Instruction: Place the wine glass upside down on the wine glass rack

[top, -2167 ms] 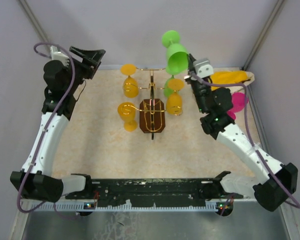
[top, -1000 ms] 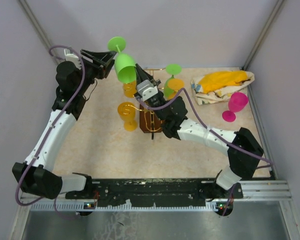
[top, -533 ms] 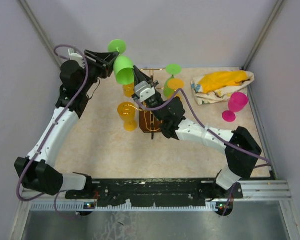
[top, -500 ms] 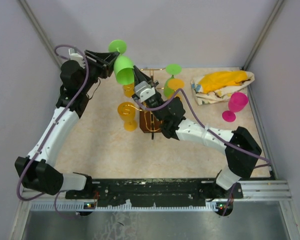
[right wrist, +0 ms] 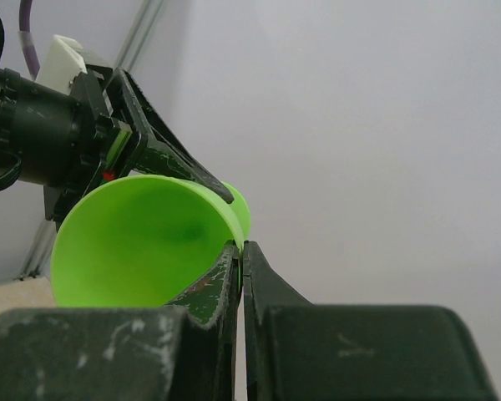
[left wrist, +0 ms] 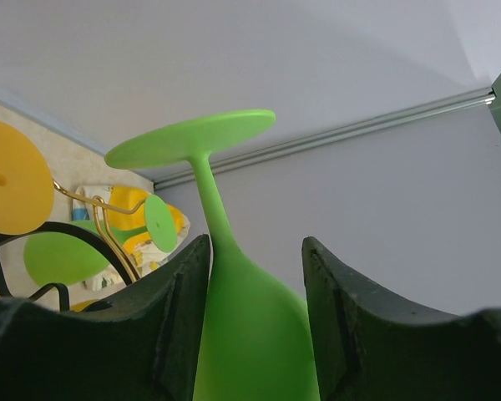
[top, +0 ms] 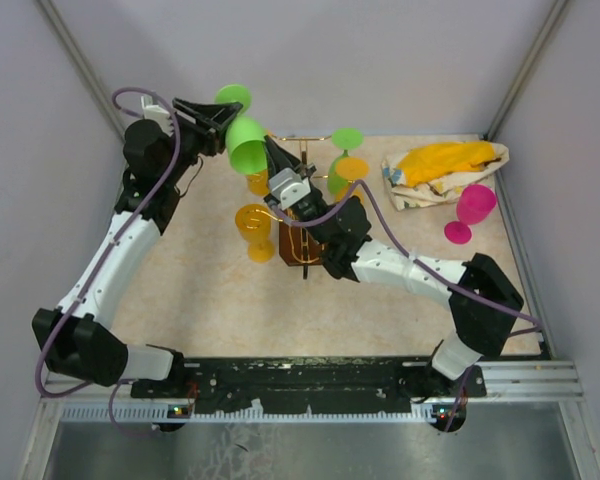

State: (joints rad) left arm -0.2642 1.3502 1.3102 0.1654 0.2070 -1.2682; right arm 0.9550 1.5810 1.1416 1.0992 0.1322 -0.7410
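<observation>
Fig. Pink wine glass: standing near right edge of beige speckled table. Yellow-orange cloth: bunched on white fabric, far right corner, just behind pink glass. Orange glasses: two inverted, one upright, centre of table. Grey walls all round.

Robot arms: two, left arm and right arm.
Grippers: two, left gripper and right gripper.
Wine glass rack: one.
Green wine glasses: two, high green wine glass and second green wine glass.
Orange wine glasses: three, near orange glass, far orange glass, right orange glass.
Pink wine glass: one.
Wine glasses all together: six.
Yellow cloth: one.
Table: one.
</observation>
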